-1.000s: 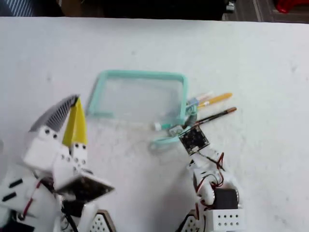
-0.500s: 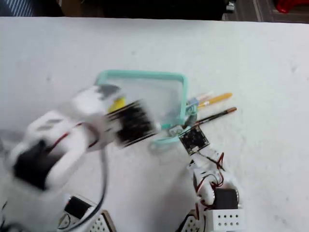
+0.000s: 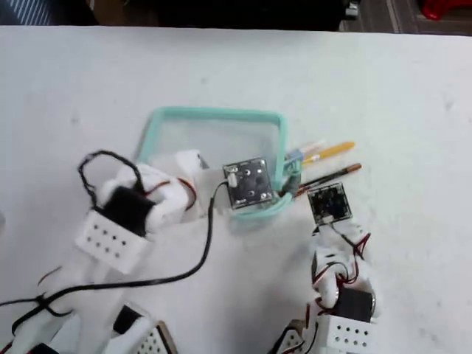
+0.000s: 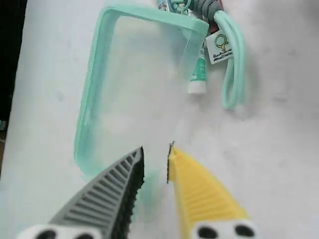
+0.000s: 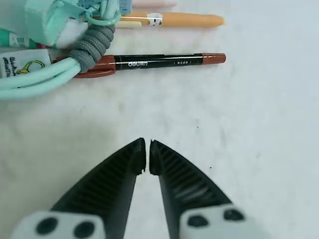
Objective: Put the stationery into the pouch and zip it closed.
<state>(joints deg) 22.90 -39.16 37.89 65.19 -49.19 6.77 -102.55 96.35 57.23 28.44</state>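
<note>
The pouch (image 3: 214,113) is seen flat on the counter (image 3: 383,88), with the black pen (image 5: 164,60) just beside it. The right pincer (image 5: 147,144) — closed, empty — should be opened and lowered across the pen's middle, while the pouch is steadied by the barely parted left pincer (image 4: 155,152).

On the table (image 3: 383,88), pens (image 3: 328,153) lie just right of the pouch (image 3: 214,113)

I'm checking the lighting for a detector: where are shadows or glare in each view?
High view: bright, even light on the white table, no hard shadows. Left wrist view: the mint strap throws a faint shadow; no glare on the clear pouch. Right wrist view: a thin soft shadow under the black pen.
</note>
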